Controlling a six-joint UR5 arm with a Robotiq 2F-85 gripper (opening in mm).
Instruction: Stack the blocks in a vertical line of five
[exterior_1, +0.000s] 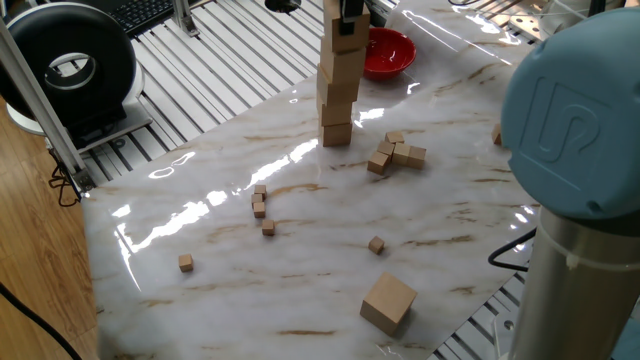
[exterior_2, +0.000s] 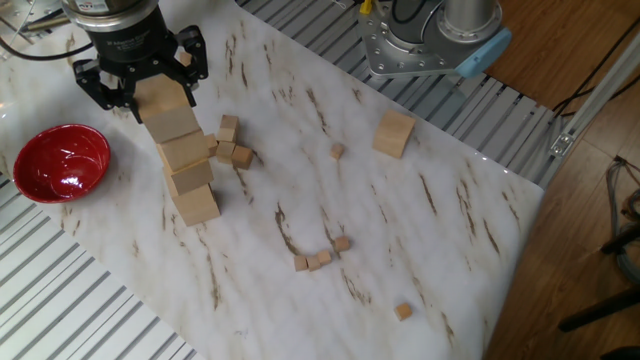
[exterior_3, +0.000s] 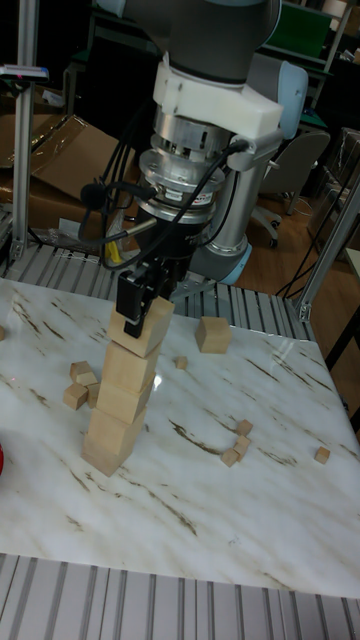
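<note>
Bowl: red bowl (exterior_2: 59, 160) at counter (exterior_2: 420, 230) edge, just left of the stack in the other fixed view; nothing visible inside, only glare. In one fixed view it sits right behind the stack, partly hidden. Tall fixed view shows only a red sliver at the left edge.
Stack: five blocks (exterior_3: 122, 405) stacked w/ a slight lean and twist, near the counter's bowl-side edge.
Top block: top block (exterior_2: 165, 108) sits on the stack, between the fingers.
End effector: end effector (exterior_2: 140, 78) clamped on the top block; dark fingers on opposite sides, seen best in tall fixed view. One fixed view cuts it off at the frame top.
Loose block: sixth block (exterior_2: 394, 133) lies alone, well apart from the stack, near the counter edge by the robot base.
Tiny cubes: cluster (exterior_2: 233, 146) just beside the stack; single one (exterior_2: 337, 151) mid-counter; three (exterior_2: 320, 256) touching in a bent row; one (exterior_2: 402, 311) alone near the far-right edge.
View diff: one fixed view alone shows a black round device (exterior_1: 70, 65) off the counter's left.
</note>
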